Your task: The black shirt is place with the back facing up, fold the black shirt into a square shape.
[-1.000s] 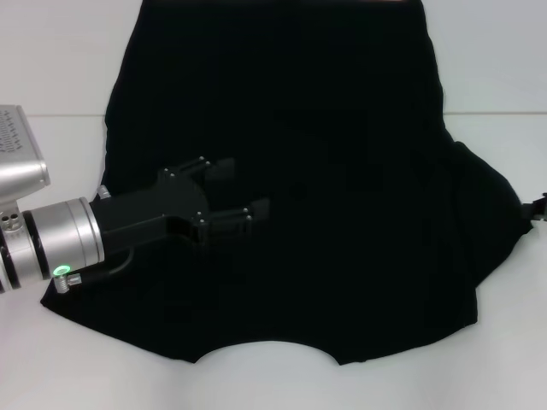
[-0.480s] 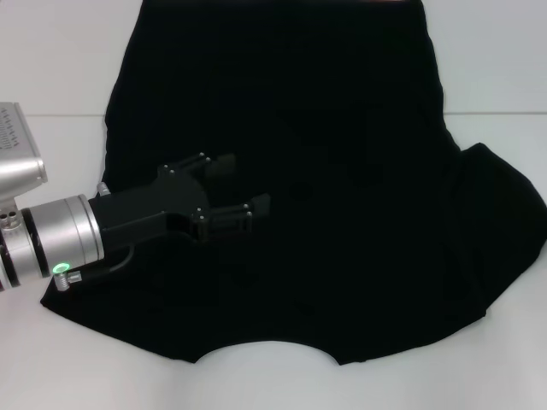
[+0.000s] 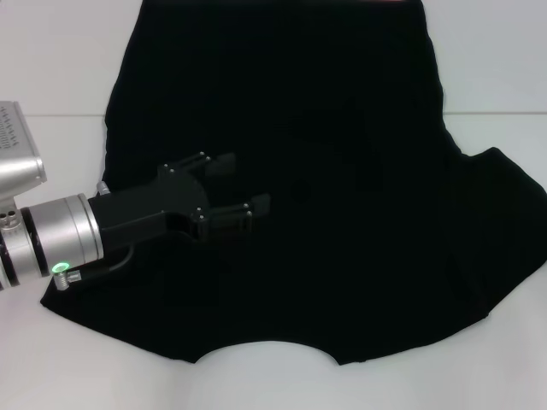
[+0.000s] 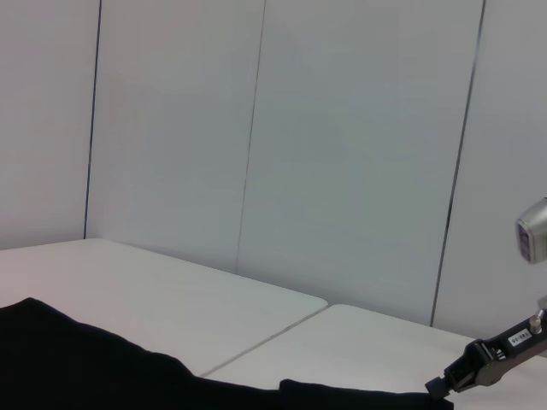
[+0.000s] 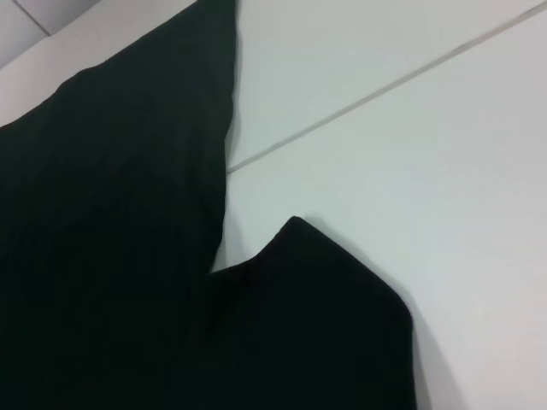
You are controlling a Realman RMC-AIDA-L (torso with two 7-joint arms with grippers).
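The black shirt (image 3: 325, 171) lies spread on the white table (image 3: 51, 68), with its curved neckline (image 3: 265, 346) at the near edge. Its right sleeve (image 3: 504, 213) lies flat and spread out to the right. My left gripper (image 3: 244, 184) is open and empty over the shirt's left part, pointing right. The shirt's edge shows low in the left wrist view (image 4: 85, 367). There my right gripper (image 4: 466, 376) shows far off, at the shirt's far edge. The right wrist view shows the shirt's body (image 5: 102, 213) and sleeve (image 5: 316, 342).
A seam between table tops (image 3: 51, 115) runs across behind the shirt's middle. Bare white table (image 5: 410, 128) shows to the right of the sleeve. Grey wall panels (image 4: 342, 154) stand behind the table.
The right sleeve, bunched up at the right edge a second ago, now lies spread flat. My right gripper has left the head view. My left gripper has hardly moved.
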